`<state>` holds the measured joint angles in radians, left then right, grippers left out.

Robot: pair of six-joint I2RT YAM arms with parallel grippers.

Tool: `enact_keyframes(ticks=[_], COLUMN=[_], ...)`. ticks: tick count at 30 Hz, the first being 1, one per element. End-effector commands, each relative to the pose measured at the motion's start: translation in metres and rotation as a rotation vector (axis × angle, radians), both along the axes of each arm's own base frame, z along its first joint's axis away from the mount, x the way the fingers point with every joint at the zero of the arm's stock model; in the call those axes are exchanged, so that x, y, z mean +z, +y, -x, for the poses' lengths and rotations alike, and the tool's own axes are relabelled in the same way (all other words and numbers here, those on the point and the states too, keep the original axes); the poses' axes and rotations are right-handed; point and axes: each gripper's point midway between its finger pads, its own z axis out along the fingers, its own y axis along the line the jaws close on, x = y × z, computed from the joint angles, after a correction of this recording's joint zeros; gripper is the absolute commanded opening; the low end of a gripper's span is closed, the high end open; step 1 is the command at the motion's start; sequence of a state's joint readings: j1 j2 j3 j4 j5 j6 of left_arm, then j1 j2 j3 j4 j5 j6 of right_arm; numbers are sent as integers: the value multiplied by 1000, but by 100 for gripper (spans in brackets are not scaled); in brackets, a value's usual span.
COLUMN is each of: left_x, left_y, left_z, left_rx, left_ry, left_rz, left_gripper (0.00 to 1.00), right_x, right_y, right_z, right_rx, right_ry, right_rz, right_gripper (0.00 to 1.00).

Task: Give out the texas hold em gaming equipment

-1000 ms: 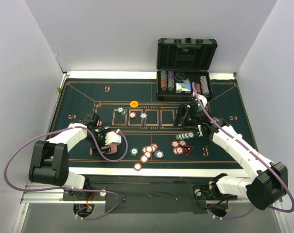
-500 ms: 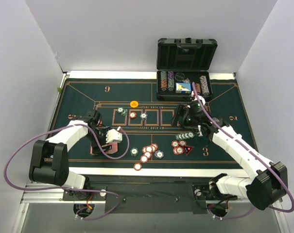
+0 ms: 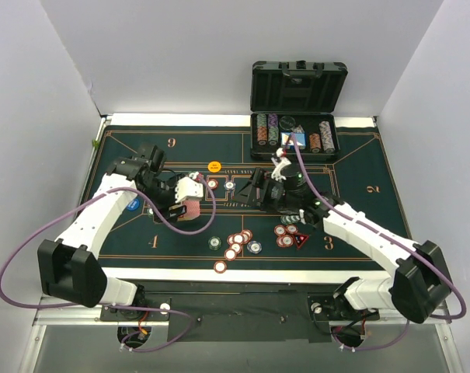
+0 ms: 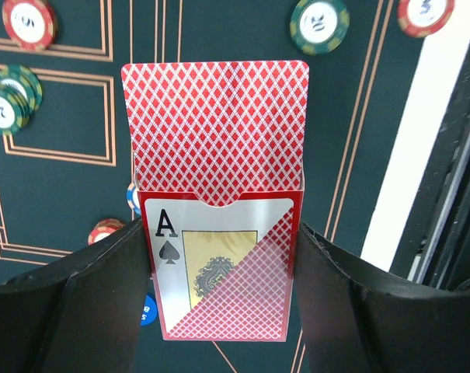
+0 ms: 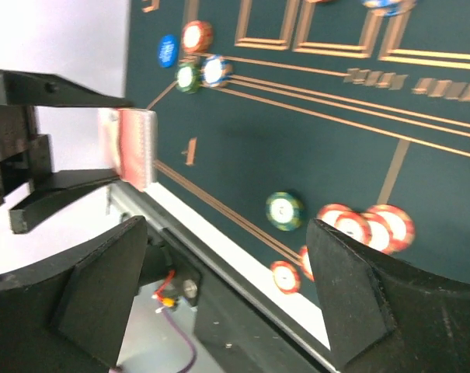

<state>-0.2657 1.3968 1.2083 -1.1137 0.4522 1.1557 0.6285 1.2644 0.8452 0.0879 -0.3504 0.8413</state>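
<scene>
My left gripper (image 3: 189, 200) (image 4: 221, 233) is shut on a red-backed box of playing cards (image 4: 219, 264), held above the mat left of centre. The box's flap (image 4: 215, 128) stands open and an ace of spades shows on its front. The same box (image 5: 134, 144) appears edge-on in the right wrist view. My right gripper (image 3: 258, 190) (image 5: 227, 233) points left toward it, open and holding nothing. Poker chips lie on the mat: a red and white cluster (image 3: 236, 242), red ones (image 3: 287, 233), a green one (image 3: 214, 242). An orange button disc (image 3: 214, 165) and a blue one (image 3: 134, 205) lie farther back and left.
The black case (image 3: 297, 85) stands open at the back right with chip stacks (image 3: 272, 130) inside. The dark green felt mat (image 3: 126, 151) covers the table. One chip (image 3: 220, 266) sits on the white strip at the mat's near edge. Purple cables loop off both arms.
The left gripper closed on the card box and carried it up and toward the back and centre. The right gripper swung left to face it.
</scene>
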Motion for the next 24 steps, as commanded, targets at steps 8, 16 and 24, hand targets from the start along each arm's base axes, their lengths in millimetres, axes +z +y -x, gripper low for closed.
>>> enact_keyframes(ticks=[8,16,24], left_x=[55,62,66], left_y=[-37,-41,-45], left_z=[18,14,11], left_rx=[-31,-24,-20], left_ry=[40,20,4], left_rz=[86,76,76], left_gripper=[0,0,0], right_x=[61,72,65], right_y=[92,121,148], right_z=[18,32,39], right_rx=[208,269,317], right_ry=[-43,-42,-15], right_rz=[-358,-443,-440], right_gripper=[83,83,79])
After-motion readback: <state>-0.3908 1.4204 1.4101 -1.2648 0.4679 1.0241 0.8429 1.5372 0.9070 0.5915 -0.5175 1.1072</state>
